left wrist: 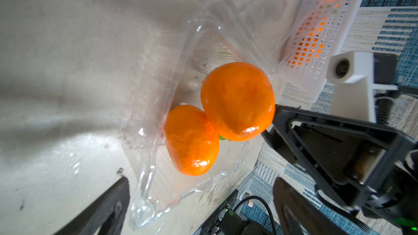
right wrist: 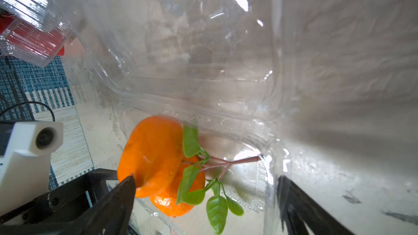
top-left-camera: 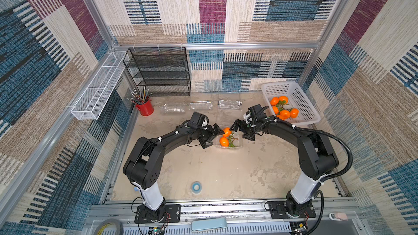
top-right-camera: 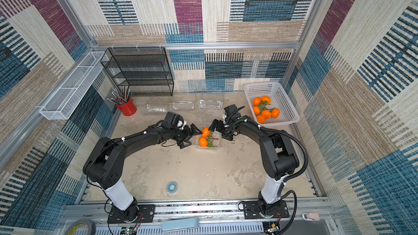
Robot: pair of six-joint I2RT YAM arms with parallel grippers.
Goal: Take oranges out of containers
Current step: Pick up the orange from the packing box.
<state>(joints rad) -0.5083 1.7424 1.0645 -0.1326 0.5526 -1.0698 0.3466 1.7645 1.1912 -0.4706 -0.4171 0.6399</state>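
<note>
The oranges point(top-left-camera: 224, 141) lie as a leafy pair between the left gripper point(top-left-camera: 213, 138) and right gripper point(top-left-camera: 240, 130), both spread wide and empty, inside the open container point(top-left-camera: 239, 146) mid-table, so one should pin its flimsy wall while the other lifts the upper fruit clear.

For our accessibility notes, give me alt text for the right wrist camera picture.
Two oranges joined by a leafy stem lie in an open clear container, just ahead of the open right gripper, its dark fingers spread wide. The left arm's white wrist camera is close by.
</note>
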